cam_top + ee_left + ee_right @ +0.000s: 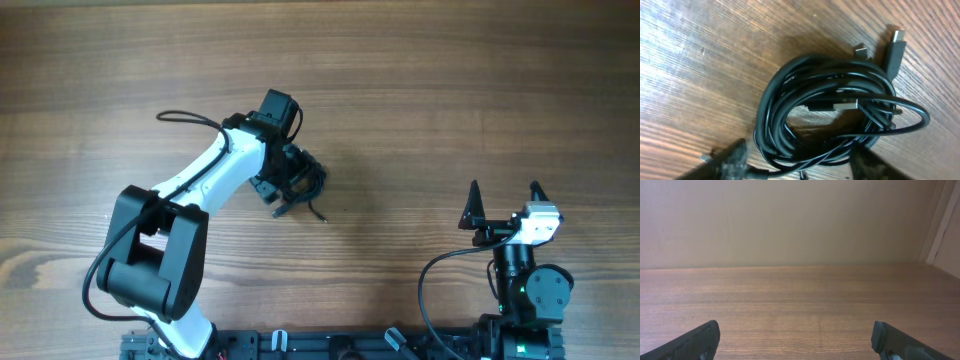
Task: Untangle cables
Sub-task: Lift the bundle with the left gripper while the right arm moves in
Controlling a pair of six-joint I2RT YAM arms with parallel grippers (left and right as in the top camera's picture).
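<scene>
The cables point(830, 115) are thin black cords coiled in a tight bunch on the wooden table, with small plug ends point(895, 47) sticking out at the far side. In the overhead view the bunch point(310, 180) lies near the table's middle, and one loose end point(319, 214) trails toward the front. My left gripper point(800, 167) is open, and its two fingers straddle the near part of the coil; it also shows in the overhead view point(290, 197). My right gripper point(504, 195) is open and empty, far to the right of the cables, over bare wood in its wrist view point(797, 340).
The left arm's own thicker black cable point(190, 118) arcs off behind its white link. A pale wall point(790, 220) stands beyond the table's far edge. The arm bases point(330, 345) sit along the front edge.
</scene>
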